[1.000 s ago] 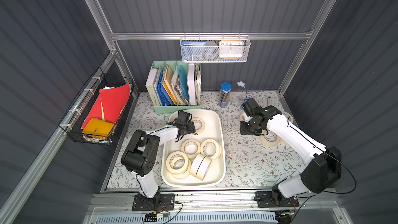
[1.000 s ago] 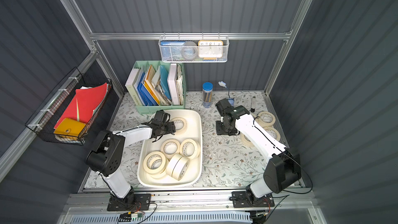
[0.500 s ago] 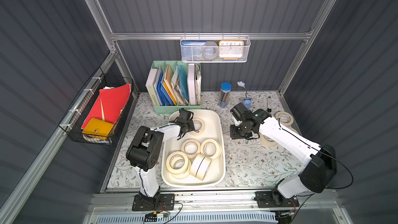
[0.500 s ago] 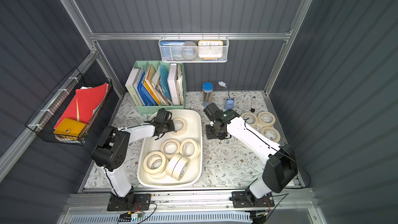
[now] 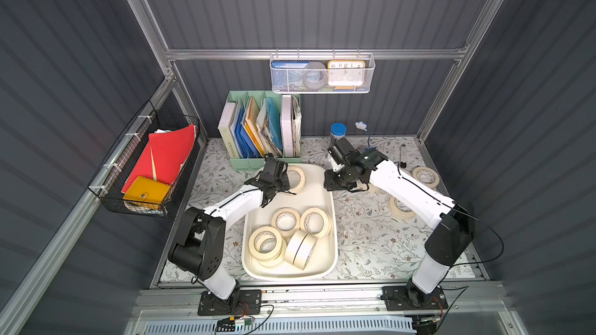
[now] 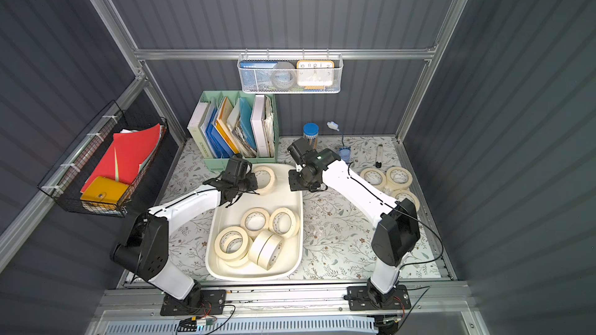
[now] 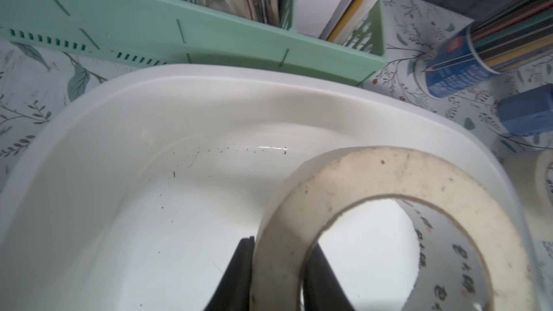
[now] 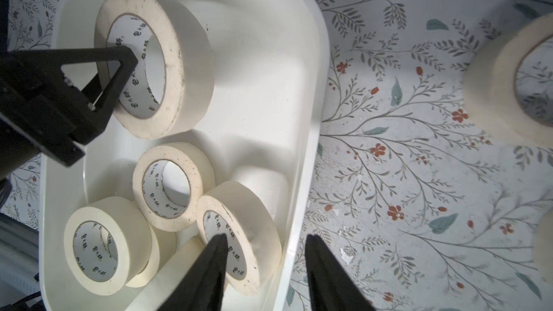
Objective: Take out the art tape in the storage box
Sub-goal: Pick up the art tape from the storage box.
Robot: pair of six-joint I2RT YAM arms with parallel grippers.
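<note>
- In both top views, your left pincer point(image 5: 284, 180) is clamped on one ring of the art tape, the held roll point(image 5: 302, 178), at the far end of the storage box point(image 5: 308, 199). The roll lies nearly flat, its hole facing upward at a slight tilt. The mint file holder point(image 5: 245, 162) stands just beyond the pincer.
- Behind that pincer, toward the arm bases, the other rolls point(image 5: 285, 220) crowd the box's near half. Some lie flat with the hole up, and two stand on edge.
- Your right pincer point(image 5: 332, 184) hangs at the box's far right corner, over its rim. Outside rolls point(image 6: 399, 177) lie flat on the tabletop point(image 6: 338, 236) past its arm, well apart from the box.
- The tabletop has a floral print and ribbed dark grey walls point(image 5: 322, 11) close it in. A white mesh basket point(image 5: 280, 83) hangs on the rail overhead, and a black wire basket point(image 5: 135, 208) sits off to the left.
- Left wrist view: one finger point(image 7: 236, 273) presses the held roll's outside and its partner sits inside the core, pinching the tape wall. Ahead of the pincer are bare box floor, the rounded wall, then the file holder. A pencil tube point(image 7: 454, 70) and a blue block point(image 7: 526, 112) stand ahead and to one side.
- Right wrist view: the right pincer's fingers point(image 8: 209, 273) stand apart with nothing gripped. Below them are the box rim and a tilted roll. Farther ahead, the held roll sits tipped, face up.
</note>
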